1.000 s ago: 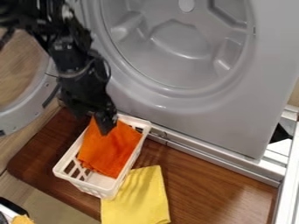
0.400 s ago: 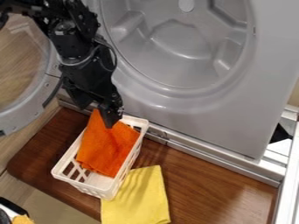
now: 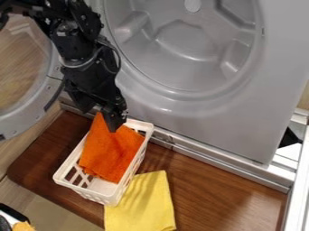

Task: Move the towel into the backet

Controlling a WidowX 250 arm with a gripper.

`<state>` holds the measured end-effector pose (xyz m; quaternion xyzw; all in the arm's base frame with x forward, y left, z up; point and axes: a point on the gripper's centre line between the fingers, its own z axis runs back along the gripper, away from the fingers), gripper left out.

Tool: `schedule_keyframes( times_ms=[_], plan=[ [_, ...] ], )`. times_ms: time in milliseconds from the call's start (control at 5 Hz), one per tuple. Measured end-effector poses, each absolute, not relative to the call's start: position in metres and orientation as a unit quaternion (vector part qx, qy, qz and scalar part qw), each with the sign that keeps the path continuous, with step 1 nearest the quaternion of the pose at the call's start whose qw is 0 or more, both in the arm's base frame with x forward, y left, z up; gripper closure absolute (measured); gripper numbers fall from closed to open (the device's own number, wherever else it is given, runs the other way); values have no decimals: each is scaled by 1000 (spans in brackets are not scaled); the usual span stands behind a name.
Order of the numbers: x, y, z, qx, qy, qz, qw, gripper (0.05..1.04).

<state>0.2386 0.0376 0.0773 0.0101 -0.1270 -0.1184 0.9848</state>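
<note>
Orange towel (image 3: 110, 152) is in the white basket (image 3: 104, 196), lower left-center of frame. Black gripper (image 3: 112, 123) hangs over the basket's upper end, against the towel's top end. The jaws stand wide open and don't pinch cloth.

Key relation: bulk of the orange towel lies straight below the jaws in frame, its long axis running from the peaked upper end down to the basket's lower part, roughly along the basket. So the jaws are at one end, not mid-towel. Looks basically placed; likely just back off toward the top of frame, away from the bulk. Risk: peaked corner snags and drags the towel up or tips the basket.

Yellow towel (image 3: 145, 203) is outside, on the desk (image 3: 211, 185), right against the basket's lower right side. Task doesn't say which towel; orange seems meant.
</note>
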Motion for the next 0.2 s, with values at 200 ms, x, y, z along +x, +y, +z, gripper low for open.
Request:
schedule_keyframes(
  times_ms=[200],
  plan=[
    [239, 38, 77, 10, -127, -118, 985, 84]
  ],
)
